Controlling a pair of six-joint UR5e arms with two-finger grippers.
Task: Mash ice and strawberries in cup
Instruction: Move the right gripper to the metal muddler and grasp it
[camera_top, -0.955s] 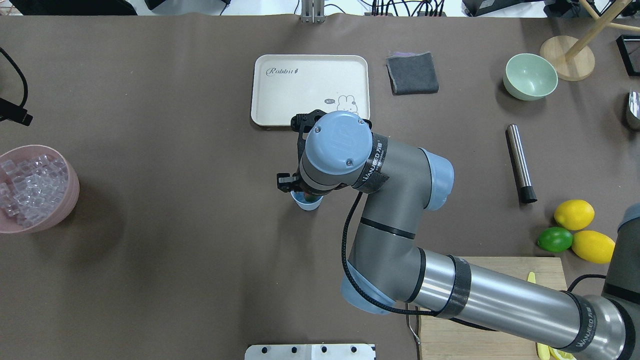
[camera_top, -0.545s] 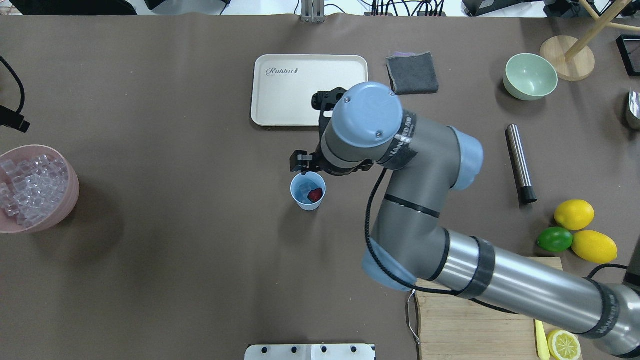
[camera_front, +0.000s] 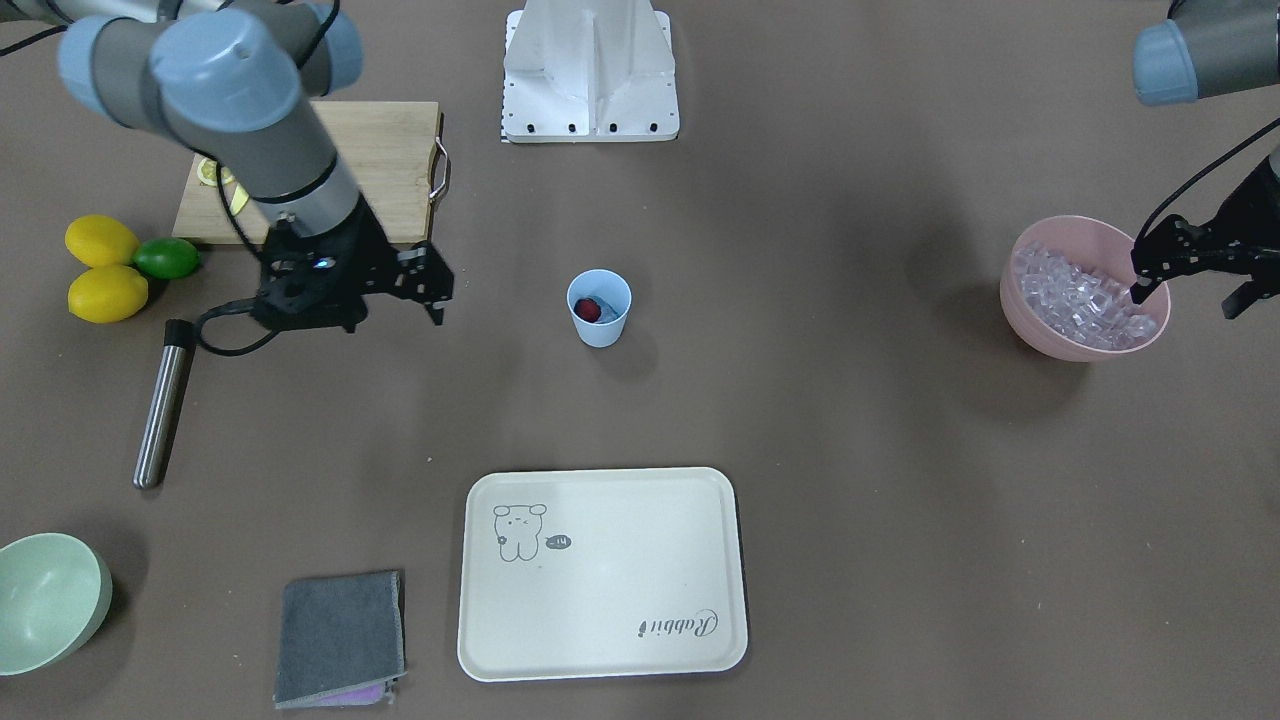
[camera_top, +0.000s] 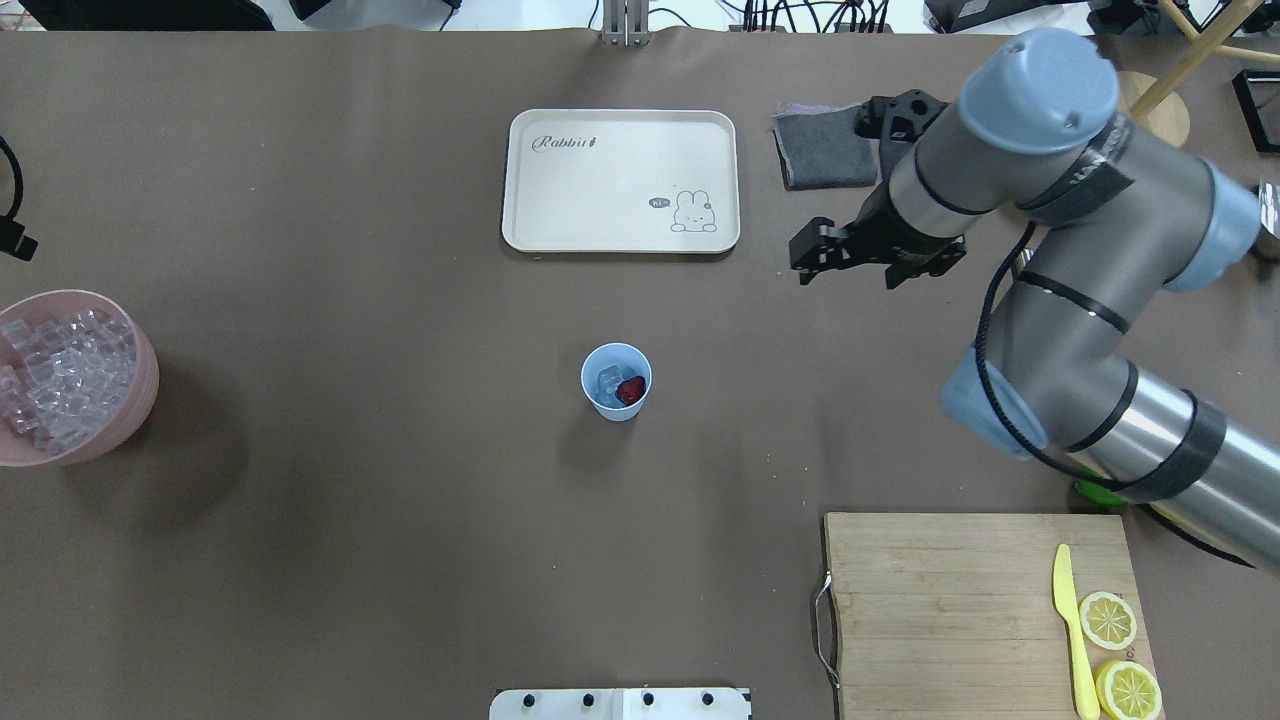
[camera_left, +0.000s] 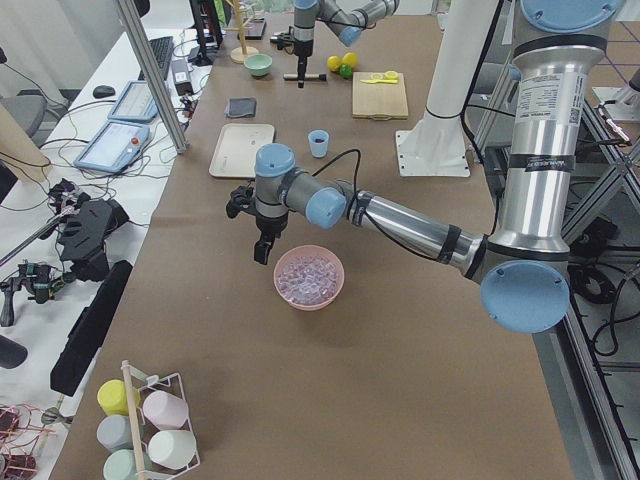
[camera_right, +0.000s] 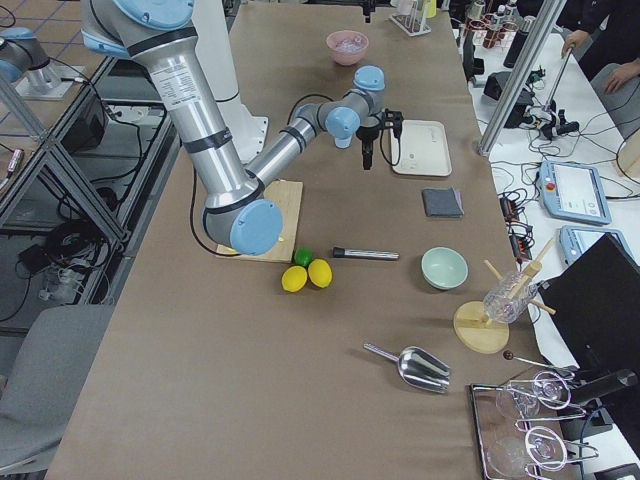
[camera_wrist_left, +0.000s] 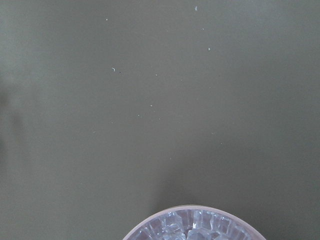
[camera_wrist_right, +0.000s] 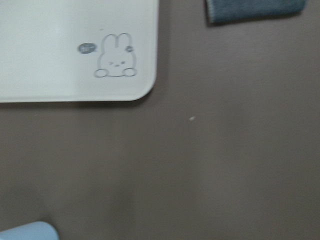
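Swung away from the cup (camera_top: 616, 381), the right gripper (camera_top: 845, 268), jaws apart and empty, should probably grasp the steel rod (camera_front: 163, 400) squarely mid-length.

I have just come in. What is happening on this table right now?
Nothing is being held at this moment. The cup stands alone mid-table with ice and one whole strawberry inside, not yet mashed. The right end effector hangs open and empty between the cup and the metal rod. The left end effector is open by the rim of the pink bowl.
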